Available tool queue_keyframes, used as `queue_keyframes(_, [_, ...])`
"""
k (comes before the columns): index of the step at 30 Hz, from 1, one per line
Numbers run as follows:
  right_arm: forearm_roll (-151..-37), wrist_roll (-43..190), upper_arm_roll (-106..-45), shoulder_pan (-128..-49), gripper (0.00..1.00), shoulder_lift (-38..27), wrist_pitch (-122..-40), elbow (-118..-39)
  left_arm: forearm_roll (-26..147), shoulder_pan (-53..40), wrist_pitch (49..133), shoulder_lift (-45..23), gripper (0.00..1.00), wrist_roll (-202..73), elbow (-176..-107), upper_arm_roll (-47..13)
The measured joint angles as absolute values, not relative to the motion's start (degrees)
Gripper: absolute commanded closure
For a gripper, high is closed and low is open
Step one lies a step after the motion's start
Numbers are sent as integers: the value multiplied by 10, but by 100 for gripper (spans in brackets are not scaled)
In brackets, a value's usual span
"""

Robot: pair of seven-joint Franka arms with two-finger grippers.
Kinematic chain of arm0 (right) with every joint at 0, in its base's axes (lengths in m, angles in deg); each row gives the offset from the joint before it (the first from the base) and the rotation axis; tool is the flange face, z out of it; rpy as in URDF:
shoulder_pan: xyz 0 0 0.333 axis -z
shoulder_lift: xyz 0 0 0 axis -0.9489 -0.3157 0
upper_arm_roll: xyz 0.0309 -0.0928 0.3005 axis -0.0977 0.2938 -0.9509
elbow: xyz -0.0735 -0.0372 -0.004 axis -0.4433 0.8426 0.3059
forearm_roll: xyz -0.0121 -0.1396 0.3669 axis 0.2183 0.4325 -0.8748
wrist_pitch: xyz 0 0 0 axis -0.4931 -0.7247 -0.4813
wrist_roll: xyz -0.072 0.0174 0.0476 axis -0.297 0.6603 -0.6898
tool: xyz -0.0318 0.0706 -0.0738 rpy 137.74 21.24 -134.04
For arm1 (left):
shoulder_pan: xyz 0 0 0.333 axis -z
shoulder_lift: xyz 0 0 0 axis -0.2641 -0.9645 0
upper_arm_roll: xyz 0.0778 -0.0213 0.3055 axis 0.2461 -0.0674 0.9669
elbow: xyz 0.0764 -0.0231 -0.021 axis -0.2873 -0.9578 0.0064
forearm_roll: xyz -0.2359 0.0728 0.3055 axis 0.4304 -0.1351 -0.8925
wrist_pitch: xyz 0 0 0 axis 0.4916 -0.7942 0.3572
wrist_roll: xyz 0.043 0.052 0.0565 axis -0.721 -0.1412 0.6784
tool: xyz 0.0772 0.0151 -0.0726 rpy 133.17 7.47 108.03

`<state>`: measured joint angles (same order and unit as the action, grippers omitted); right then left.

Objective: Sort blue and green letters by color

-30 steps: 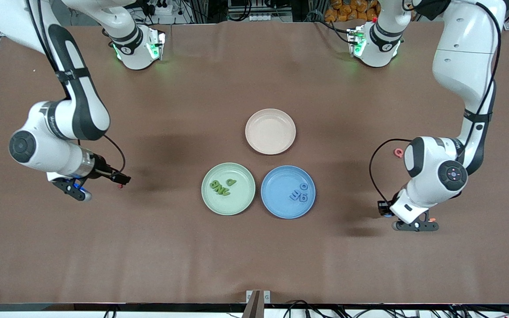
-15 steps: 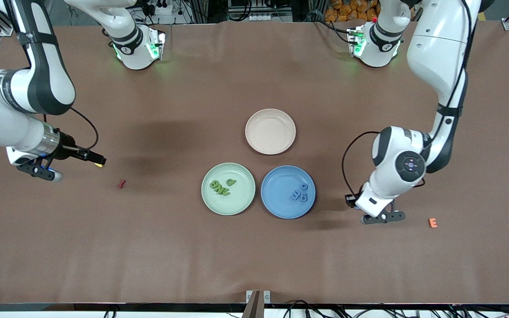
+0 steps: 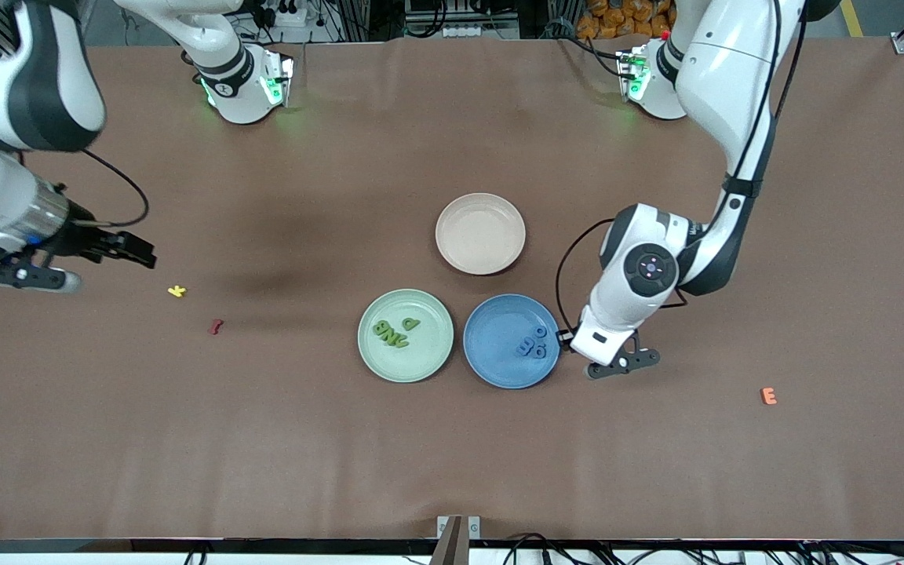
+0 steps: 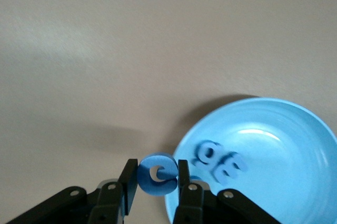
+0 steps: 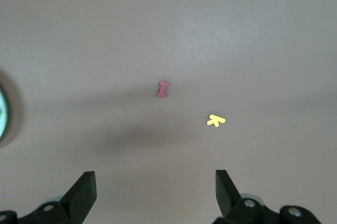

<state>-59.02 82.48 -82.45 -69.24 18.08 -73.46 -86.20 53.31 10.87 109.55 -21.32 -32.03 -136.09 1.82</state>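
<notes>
Left pincer (image 4: 156,177) clamps a blue letter (image 4: 156,174) beside the blue plate (image 4: 295,129).
Right pincer (image 5: 155,192), fingers apart, hangs over the surface (image 3: 264,439).

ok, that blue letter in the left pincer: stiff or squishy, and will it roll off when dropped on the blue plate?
Probably stiff: the blue letter keeps its chunky shape between the left pincer fingers. Likely light, since it is tiny next to the blue plate. Its rounded outline might roll on edge, but the plate's raised rim should stop it; the three blue letters already there lie flat.

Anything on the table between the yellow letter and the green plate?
Only the dark red letter lies between the yellow letter and green plate, seen in the front view.
</notes>
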Motion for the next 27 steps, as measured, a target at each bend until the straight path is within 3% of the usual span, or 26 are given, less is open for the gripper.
queue_keyframes(15, [-543, 781, -851, -694, 0, 189, -628, -707, 533, 150, 1096, -211, 81, -243, -1361, 18])
queue_keyframes(16, [-539, 777, -852, -694, 0, 189, -623, -703, 533, 150, 1096, -211, 73, -242, -1361, 18])
queue_keyframes(18, [-532, 758, -855, -694, 0, 188, -611, -691, 533, 151, 1096, -211, 45, -240, -1361, 19])
queue_keyframes(21, [-528, 735, -855, -694, 0, 188, -600, -678, 533, 150, 1096, -210, 27, -240, -1361, 20])
queue_keyframes(22, [-527, 730, -855, -694, 0, 188, -598, -675, 533, 150, 1096, -210, 16, -240, -1361, 20])
queue_keyframes(27, [-527, 727, -854, -693, 0, 188, -596, -672, 533, 148, 1096, -209, 6, -240, -1361, 22])
